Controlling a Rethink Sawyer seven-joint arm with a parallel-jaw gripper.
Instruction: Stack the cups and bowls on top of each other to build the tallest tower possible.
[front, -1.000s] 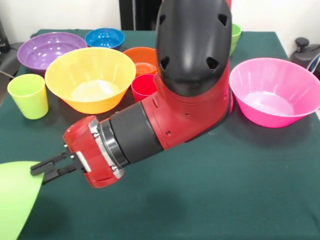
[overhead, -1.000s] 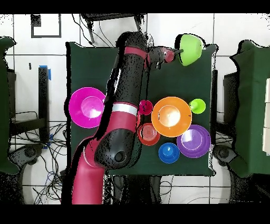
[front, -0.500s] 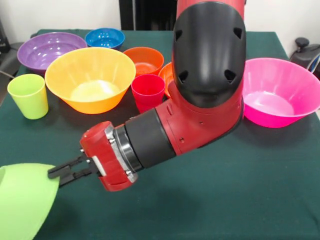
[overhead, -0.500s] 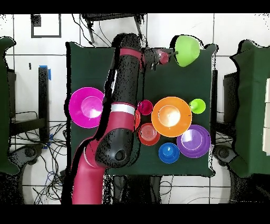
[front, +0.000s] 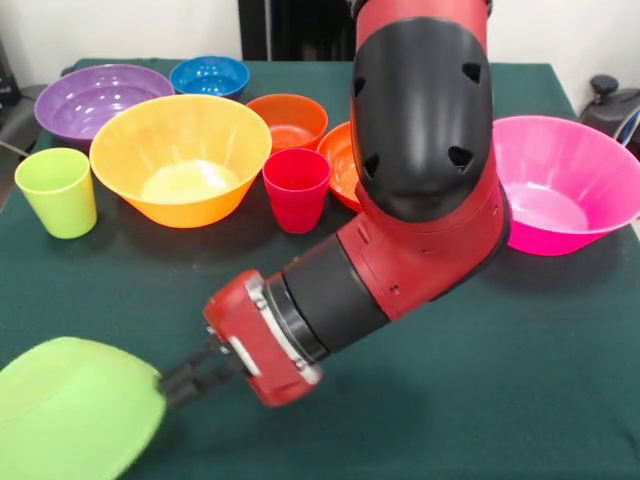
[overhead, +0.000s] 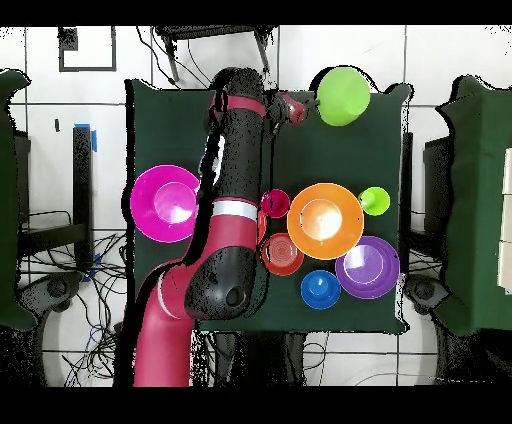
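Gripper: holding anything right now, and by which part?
Yes. The gripper is shut on the lime bowl, pinching it at the rim on the side facing the arm.

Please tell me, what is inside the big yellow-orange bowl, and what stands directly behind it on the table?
The yellow-orange bowl looks empty; only a pale shine shows on its bottom. Behind it stand the purple bowl and the blue bowl. Its rim covers their near lower sides.

Lime green bowl (front: 75, 410) tilted at the table's corner, hand-held.
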